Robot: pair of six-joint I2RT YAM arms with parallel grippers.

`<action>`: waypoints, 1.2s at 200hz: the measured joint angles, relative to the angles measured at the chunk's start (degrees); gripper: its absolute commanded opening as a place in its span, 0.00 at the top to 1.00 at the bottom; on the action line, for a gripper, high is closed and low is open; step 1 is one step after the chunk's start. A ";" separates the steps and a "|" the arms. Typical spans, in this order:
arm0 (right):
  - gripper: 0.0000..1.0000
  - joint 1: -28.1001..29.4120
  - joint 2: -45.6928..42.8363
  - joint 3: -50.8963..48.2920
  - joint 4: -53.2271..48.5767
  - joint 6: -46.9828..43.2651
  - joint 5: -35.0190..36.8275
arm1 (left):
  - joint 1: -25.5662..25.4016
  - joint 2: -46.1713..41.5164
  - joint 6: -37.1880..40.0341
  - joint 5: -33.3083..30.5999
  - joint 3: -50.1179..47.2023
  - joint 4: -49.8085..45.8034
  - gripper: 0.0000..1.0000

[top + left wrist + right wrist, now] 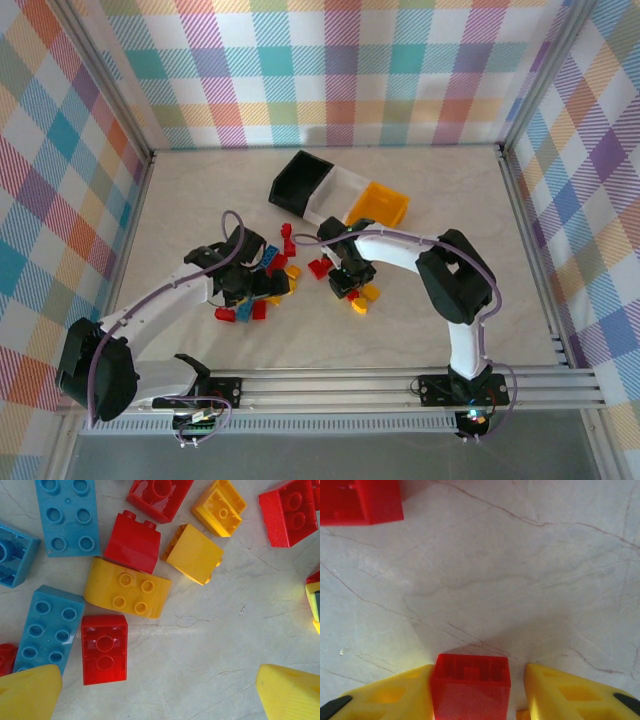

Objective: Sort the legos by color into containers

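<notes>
The bins [340, 185] stand in a row near the table's [450, 220] far edge; the black one's inside is too dark to read. The legos [268, 285] lie scattered mid-table, partly hidden under both arms in the top view. The left gripper [160, 695] hangs over them, jaws wide apart, its fingertips [30, 692] cut off at the bottom corners. Blue, red and yellow bricks run off that view's top, left and right edges. The right gripper [477, 695] straddles a red brick [470, 677] just right of the pile. One finger touches it and a sliver of table shows at the other, so I cannot tell whether it grips. The brick's lower part is cut off. A second red brick [360, 500] is clipped at the top-left corner.
</notes>
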 measured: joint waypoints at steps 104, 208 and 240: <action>0.65 -0.28 -0.52 0.52 -1.09 1.07 0.87 | 0.02 0.57 0.00 -0.04 0.09 0.15 0.00; 0.64 -7.96 -0.04 29.31 -5.05 1.70 -1.07 | 1.66 0.83 1.60 -0.04 4.57 -0.94 0.00; 0.64 -13.03 6.16 34.58 -5.51 2.56 -1.14 | 1.79 0.94 2.36 -0.04 4.96 -2.12 0.00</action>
